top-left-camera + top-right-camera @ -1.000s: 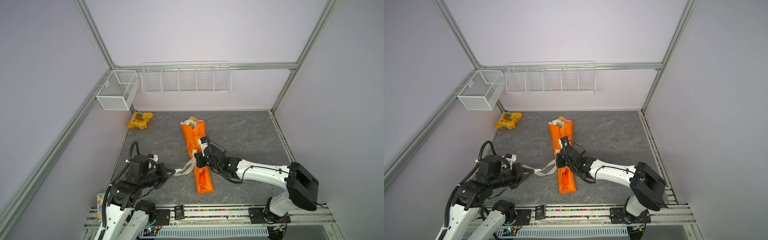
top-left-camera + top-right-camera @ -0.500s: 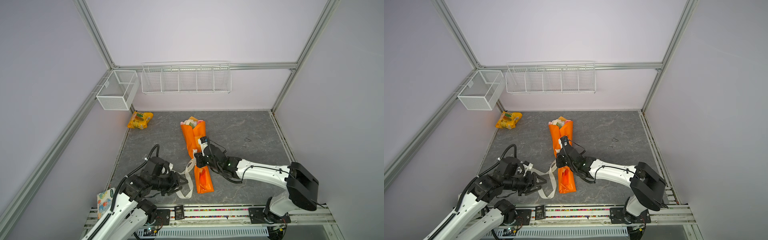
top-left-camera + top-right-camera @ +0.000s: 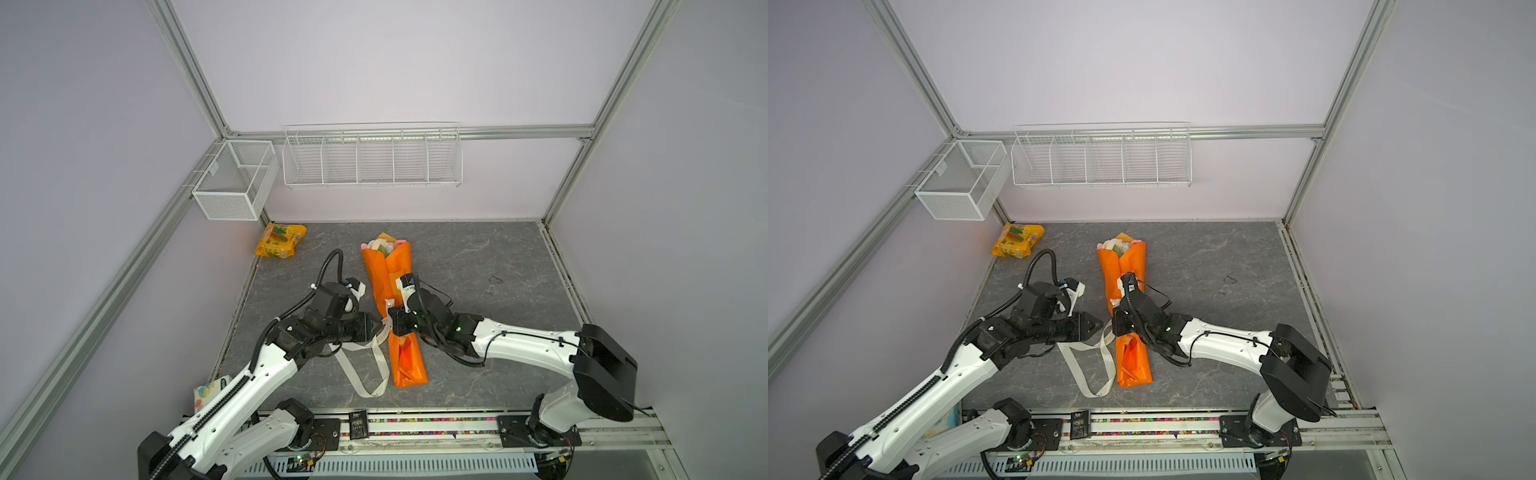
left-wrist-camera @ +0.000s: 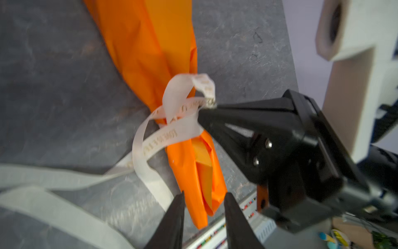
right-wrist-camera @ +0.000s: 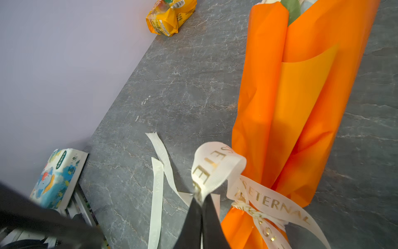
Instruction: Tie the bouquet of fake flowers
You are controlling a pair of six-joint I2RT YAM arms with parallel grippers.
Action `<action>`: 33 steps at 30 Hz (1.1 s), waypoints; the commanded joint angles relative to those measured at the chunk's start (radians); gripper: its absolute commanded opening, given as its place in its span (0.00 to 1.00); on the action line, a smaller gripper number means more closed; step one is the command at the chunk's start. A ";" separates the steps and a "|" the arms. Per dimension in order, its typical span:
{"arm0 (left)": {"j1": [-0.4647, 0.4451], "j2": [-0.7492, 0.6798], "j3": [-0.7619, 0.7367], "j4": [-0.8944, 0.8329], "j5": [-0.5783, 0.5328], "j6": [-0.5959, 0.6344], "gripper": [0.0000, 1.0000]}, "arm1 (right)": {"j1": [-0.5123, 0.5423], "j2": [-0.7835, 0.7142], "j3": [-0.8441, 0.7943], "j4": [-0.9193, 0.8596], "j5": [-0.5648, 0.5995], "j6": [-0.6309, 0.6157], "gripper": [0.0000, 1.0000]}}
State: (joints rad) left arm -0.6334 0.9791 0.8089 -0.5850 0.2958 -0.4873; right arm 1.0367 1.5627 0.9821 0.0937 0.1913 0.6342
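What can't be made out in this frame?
Ribbon knot: blurred in left wrist view; right gripper covers it in both top views.
Bouquet blooms: cut by right wrist view's edge; tiny in top views.
Tissue pack: left arm hides part in a top view.

Ribbon (image 4: pixel 148 172) clutters tabletop (image 3: pixel 478 257) left of bouquet (image 3: pixel 390 270); far right bare.

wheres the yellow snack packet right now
In both top views the yellow snack packet lies at the far left corner of the table, just below the white mesh basket and left of the flower end of the bouquet.
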 commanded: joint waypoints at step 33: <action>-0.003 -0.103 -0.423 0.689 0.052 0.376 0.50 | -0.024 -0.015 0.027 0.009 -0.052 0.088 0.08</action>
State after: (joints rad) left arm -0.6350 0.8352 0.4034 0.0036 0.3119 -0.1593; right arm 1.0168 1.5677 0.9836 0.0830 0.1436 0.7071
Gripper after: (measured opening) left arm 0.501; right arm 0.076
